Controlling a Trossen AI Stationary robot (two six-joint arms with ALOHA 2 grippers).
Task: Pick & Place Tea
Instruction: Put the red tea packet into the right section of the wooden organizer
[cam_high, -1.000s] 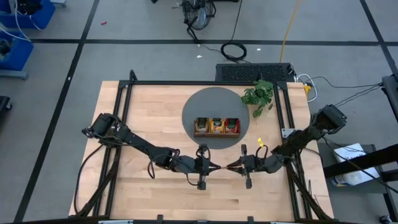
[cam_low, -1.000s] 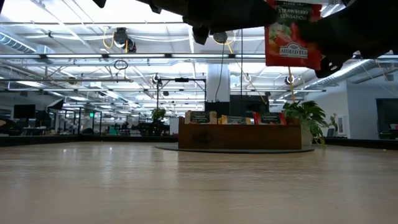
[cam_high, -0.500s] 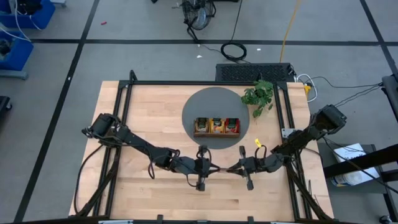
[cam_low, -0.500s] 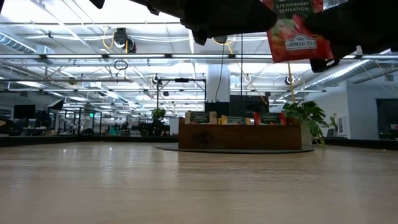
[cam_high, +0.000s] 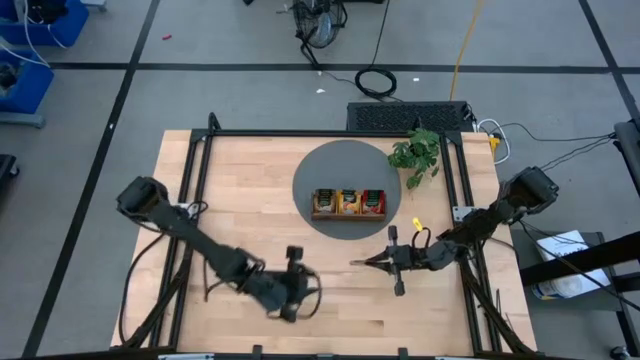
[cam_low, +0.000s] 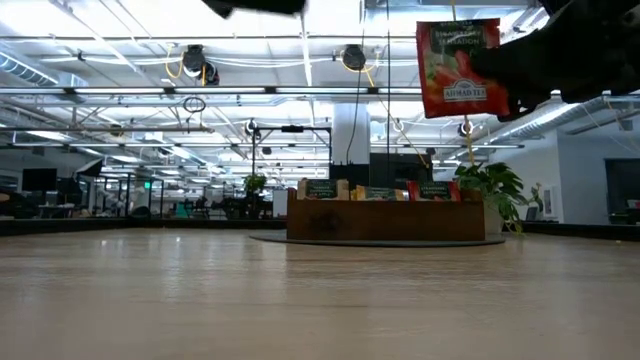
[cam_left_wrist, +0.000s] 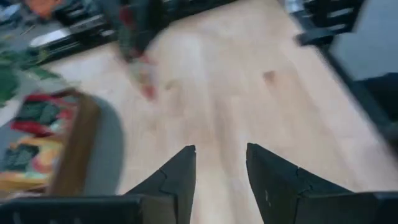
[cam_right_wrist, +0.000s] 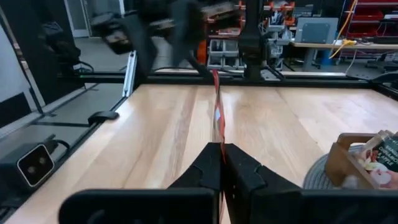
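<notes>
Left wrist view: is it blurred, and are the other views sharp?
Left wrist view: smeared, tray and table soft. Right wrist view: left arm behind blurred, red sachet clear. Low view: sachet print readable; ceiling lights glare.

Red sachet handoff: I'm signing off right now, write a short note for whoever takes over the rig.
Right hand: shut on the red sachet, held in the air in front of the tray.
Left hand: open, empty, pulled back toward the table's front left.
Tray sits on the grey mat with sachets in all three compartments.
Done: sachet passed from left hand to right.
Left: place it, probably in the tray.
</notes>
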